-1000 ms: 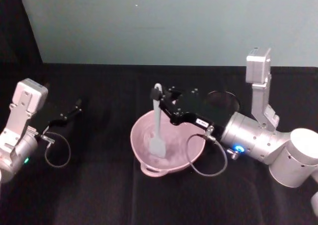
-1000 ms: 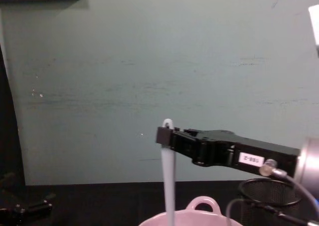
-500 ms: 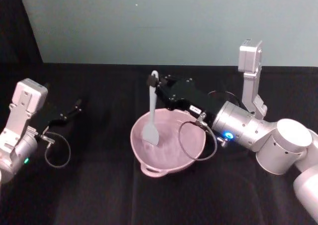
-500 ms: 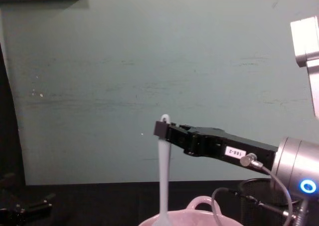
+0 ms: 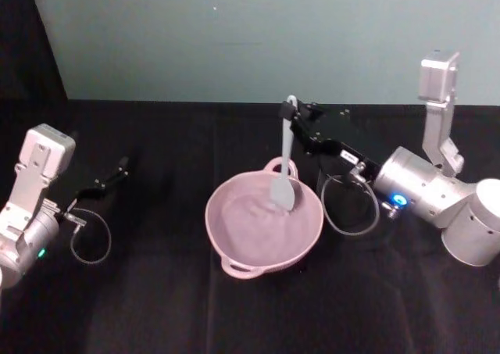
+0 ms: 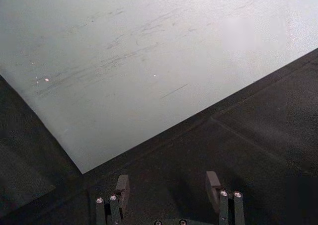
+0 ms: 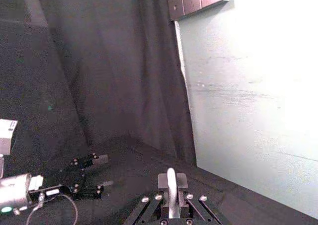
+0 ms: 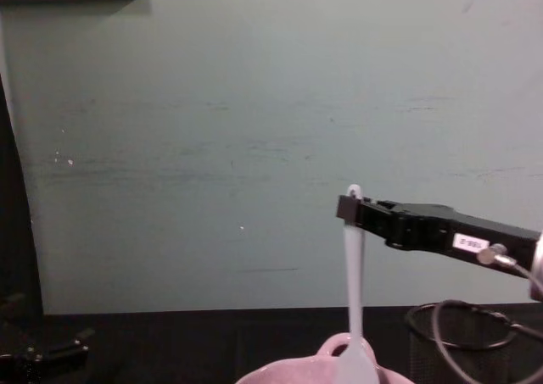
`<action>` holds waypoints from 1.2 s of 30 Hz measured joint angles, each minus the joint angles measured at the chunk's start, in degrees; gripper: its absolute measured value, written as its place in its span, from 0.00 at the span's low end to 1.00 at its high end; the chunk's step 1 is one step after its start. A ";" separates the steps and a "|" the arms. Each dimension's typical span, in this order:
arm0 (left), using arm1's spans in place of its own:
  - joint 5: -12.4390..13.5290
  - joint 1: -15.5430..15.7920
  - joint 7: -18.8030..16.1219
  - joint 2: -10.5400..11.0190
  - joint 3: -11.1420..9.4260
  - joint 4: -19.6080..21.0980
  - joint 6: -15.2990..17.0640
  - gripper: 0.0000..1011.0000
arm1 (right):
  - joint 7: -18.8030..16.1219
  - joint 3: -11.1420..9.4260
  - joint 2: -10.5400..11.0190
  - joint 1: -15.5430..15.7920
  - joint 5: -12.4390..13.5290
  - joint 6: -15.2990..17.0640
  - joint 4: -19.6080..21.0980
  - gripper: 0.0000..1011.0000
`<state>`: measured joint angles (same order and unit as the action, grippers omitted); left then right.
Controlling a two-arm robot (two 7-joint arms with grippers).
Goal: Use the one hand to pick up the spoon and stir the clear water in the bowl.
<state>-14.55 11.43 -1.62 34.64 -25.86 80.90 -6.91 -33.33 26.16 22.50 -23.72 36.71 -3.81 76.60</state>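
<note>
Right gripper (image 5: pixel 294 113) reaches in from the right, held level above the bowl (image 5: pixel 215 227). Its fingers are clamped on the spoon (image 5: pixel 285 160) just below the handle end. Spoon hangs near upright, head inside the bowl at the far rim, by the loop handle. Mesh cup (image 8: pixel 427 350) sits right of the bowl, with a cable across it. Left gripper (image 6: pixel 168 189) is parked well to the left, fingers spread.

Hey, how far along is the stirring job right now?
Done: the spoon is off the table, upright, the right gripper shut on its handle top. In hand: its paddle head sits inside the pink bowl, near the far-side loop handle. Left: the stirring itself; how much is done cannot be told. The left gripper is parked open at the table's left.
</note>
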 joint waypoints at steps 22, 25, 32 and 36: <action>0.00 0.00 0.00 0.00 0.00 0.00 0.00 1.00 | -0.38 2.81 0.87 5.34 -0.55 2.25 9.01 0.10; 0.00 0.00 0.00 0.00 0.00 0.00 0.00 1.00 | -0.85 3.45 -0.24 4.14 -0.58 1.97 7.42 0.10; 0.00 0.00 0.00 0.00 0.00 0.00 0.00 1.00 | -1.63 3.68 -2.41 1.59 -0.24 0.66 2.47 0.10; 0.00 0.00 0.00 0.00 0.00 0.00 0.00 1.00 | -1.61 3.12 -2.86 0.41 -0.27 -0.09 0.33 0.10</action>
<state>-14.55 11.43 -1.62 34.65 -25.86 80.90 -6.91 -34.95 29.28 19.64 -23.32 36.45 -3.90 76.93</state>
